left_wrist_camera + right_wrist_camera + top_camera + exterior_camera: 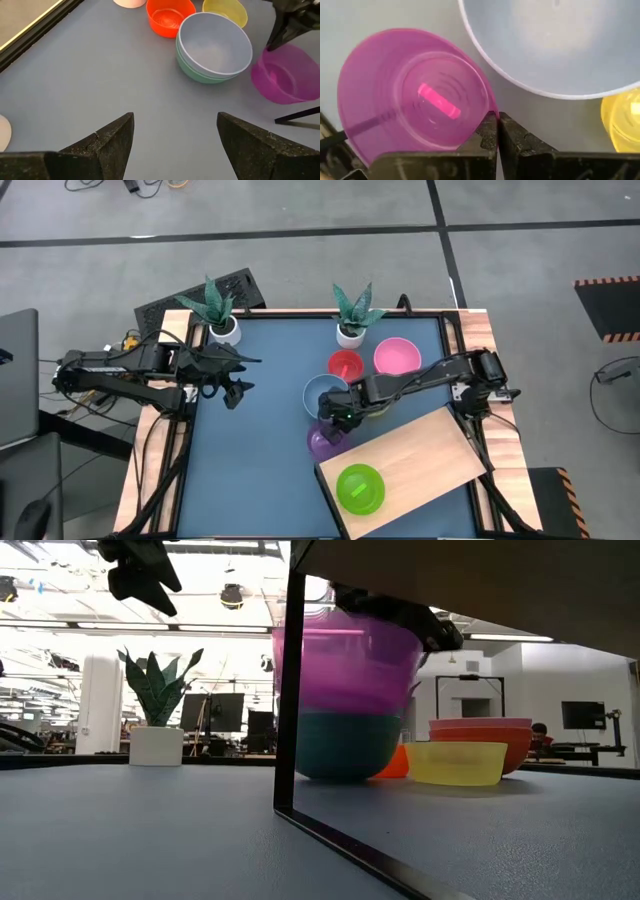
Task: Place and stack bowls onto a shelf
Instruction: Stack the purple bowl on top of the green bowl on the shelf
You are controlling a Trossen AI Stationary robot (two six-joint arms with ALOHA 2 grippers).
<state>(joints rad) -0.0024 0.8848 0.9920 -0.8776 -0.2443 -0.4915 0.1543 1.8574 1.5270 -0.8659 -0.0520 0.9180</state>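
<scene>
Right arm: reaching in toward table centre | right gripper: fingers pinched together on rim of purple bowl | left arm: table's left side | left gripper: fingers apart, empty

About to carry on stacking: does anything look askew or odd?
Only the purple bowl: the right gripper is shut on its rim and it hangs tilted above the table, beside the shelf. Nothing looks spilled or damaged.

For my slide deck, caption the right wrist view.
Right gripper shut on the purple bowl rim, beside the light blue bowl.
</scene>
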